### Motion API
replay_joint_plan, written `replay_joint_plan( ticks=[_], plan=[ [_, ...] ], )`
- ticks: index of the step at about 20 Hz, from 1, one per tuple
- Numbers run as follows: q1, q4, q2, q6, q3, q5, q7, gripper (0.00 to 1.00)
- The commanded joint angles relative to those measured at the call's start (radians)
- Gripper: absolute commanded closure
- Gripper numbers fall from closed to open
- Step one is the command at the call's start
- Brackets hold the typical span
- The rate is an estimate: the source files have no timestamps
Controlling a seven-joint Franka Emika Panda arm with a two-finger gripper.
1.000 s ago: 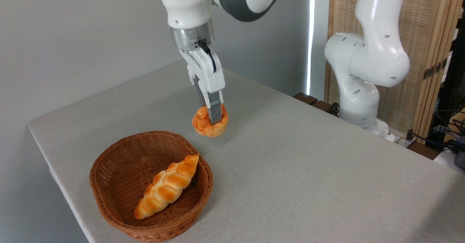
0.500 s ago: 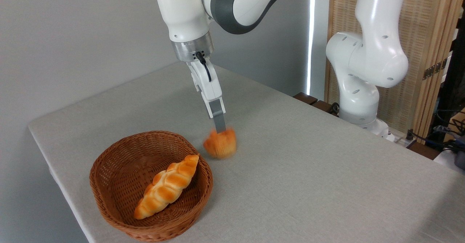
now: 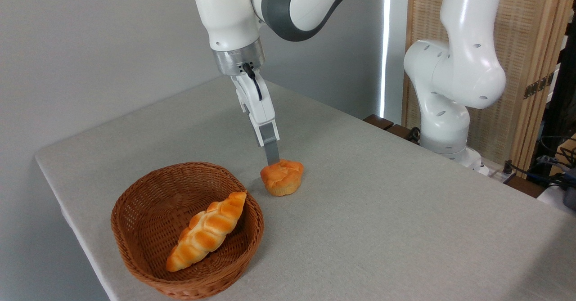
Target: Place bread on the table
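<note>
bread (image 3: 282, 177) sits on the table (image 3: 382, 211), just right of the basket (image 3: 135, 229). our gripper (image 3: 272, 157) hangs at its top holding nothing; we can't tell jaw width. we judge it light, squashy; grip across the sides.

Plain grey wall (image 3: 90, 44) behind, evenly lit. Right of it, a narrow bright vertical strip of light (image 3: 383, 44). Further right, a woven screen in a pale wooden frame (image 3: 535, 58). Below the screen, dark slats (image 3: 387, 128) and tangled black cables (image 3: 546, 168).
</note>
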Motion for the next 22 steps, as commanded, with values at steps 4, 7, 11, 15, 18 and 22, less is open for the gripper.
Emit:
replay_joint_plan(
  ticks=[4,7,11,15,18,22],
  plan=[
    [-0.005,0.140,0.001,0.001,0.055,-0.039,-0.151,0.00],
    [0.004,0.291,0.067,-0.010,0.057,-0.042,-0.189,0.00],
    [0.046,0.492,0.185,-0.161,0.054,-0.039,-0.197,0.00],
    [0.073,0.535,0.216,-0.192,0.040,-0.027,-0.257,0.00],
    [0.076,0.533,0.216,-0.192,0.032,-0.002,-0.262,0.00],
    [0.076,0.526,0.213,-0.205,0.035,-0.001,-0.257,0.00]
  ],
)
